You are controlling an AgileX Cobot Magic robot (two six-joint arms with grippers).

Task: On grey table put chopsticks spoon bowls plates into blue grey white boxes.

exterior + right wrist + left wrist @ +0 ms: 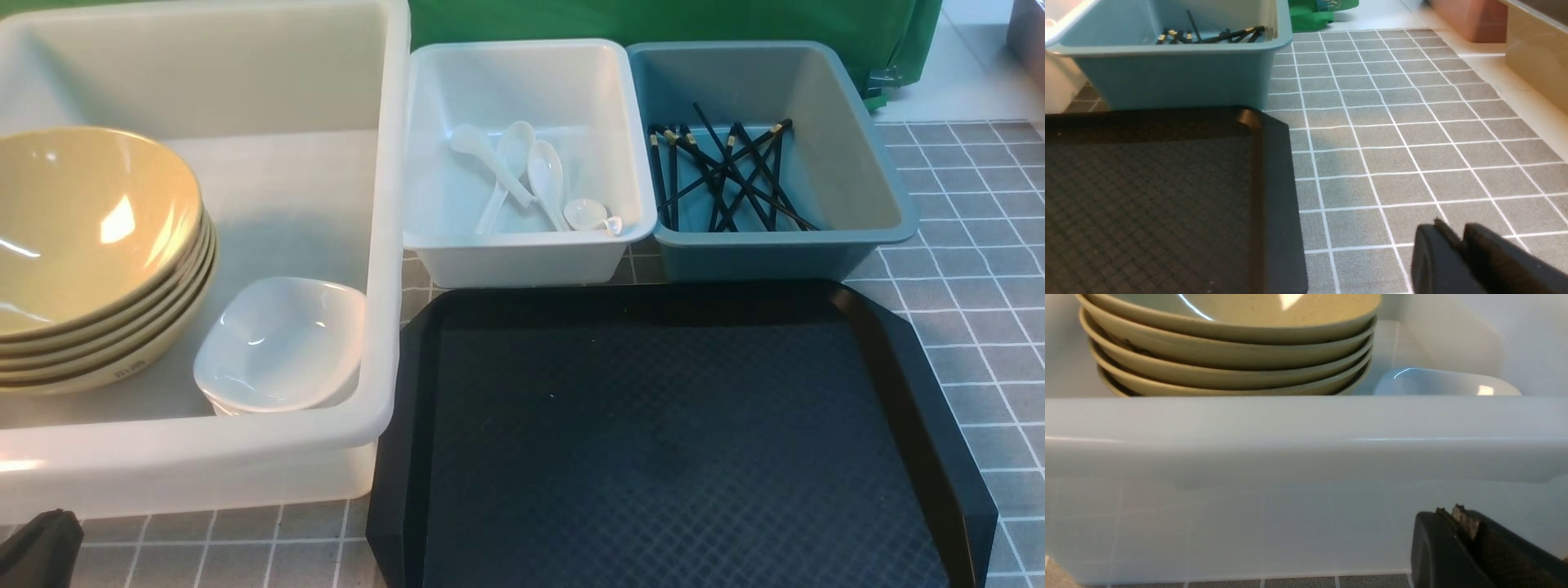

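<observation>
Five bowls [90, 245] stacked in big tub [384, 245], plates [282, 343] beside. Left pincer [1466, 522] pressed together, empty; right pincer [1457, 241] empty, open or shut cannot tell.

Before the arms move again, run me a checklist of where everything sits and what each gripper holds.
1. Bowls stacked in the large tub: ok.
2. Plates in the same tub, beside the bowls: ok.
3. Spoons in the white bin: ok.
4. Chopsticks in the blue-grey bin: ok.
5. Black tray bare: ok.
6. Left gripper shut, empty, outside the tub wall: ok. Right gripper over the grey table, nothing held; open or shut: cannot tell.
</observation>
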